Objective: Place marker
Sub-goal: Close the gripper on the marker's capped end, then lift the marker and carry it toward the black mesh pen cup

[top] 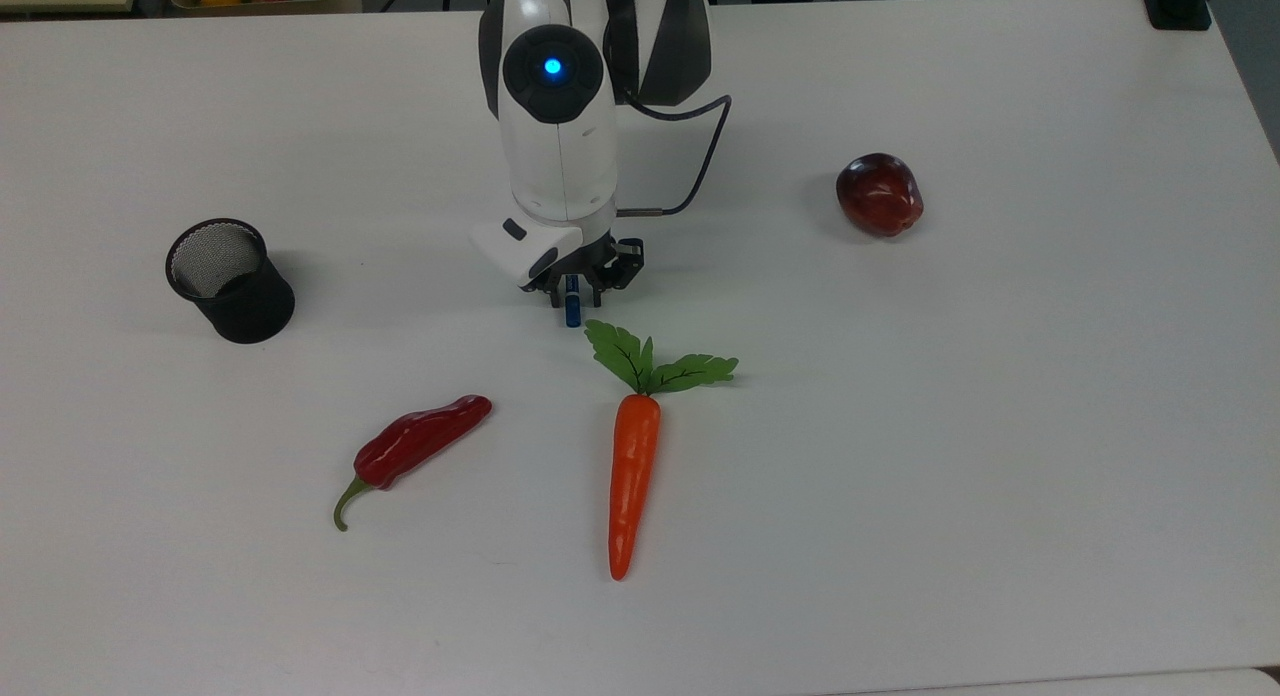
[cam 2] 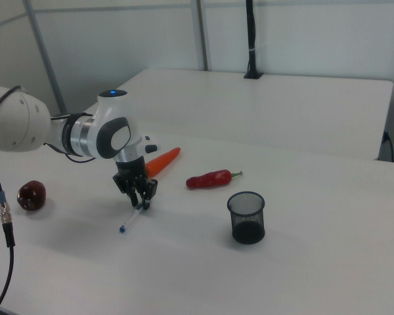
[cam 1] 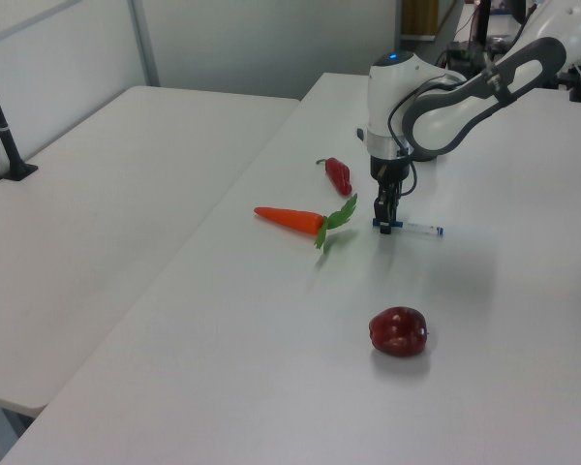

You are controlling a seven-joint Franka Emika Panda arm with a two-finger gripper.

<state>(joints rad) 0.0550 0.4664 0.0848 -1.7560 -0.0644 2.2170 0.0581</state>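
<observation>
**Gripper down on the marker's blue end, lift not yet made**

White desk (top: 1000,476) fills our working area, with a grey partition wall behind it in the left view and the right view. We see the marker (cam 1: 416,229) lying flat on the desk near the middle, just beyond the leaves of the carrot (top: 633,476) in the top view. The gripper (top: 574,294) has its fingers set on either side of the marker's blue cap end, drawn in close around it; whether they already press on the barrel we cannot tell. In the left view the white barrel runs out to the left view's right of the fingers, resting on the desk.

Around it we count a black mesh cup (top: 228,279) at the top view's left, a red chili pepper (top: 415,448) nearer the camera, and a dark red apple (top: 879,194) at the top view's right, all well apart from the gripper.

We judge the step in hand to be the grasp, with the mesh cup the likely place for the marker.

Risks as we see them: the hold sits at one end, so on lifting the long free barrel may droop or swivel between the fingers. A slim round barrel can also roll out if the fingers close off-centre. The carrot leaves lie just beside the cap, and a low sideways move could drag them. A tilted marker may catch the cup's rim and tip the cup.
</observation>
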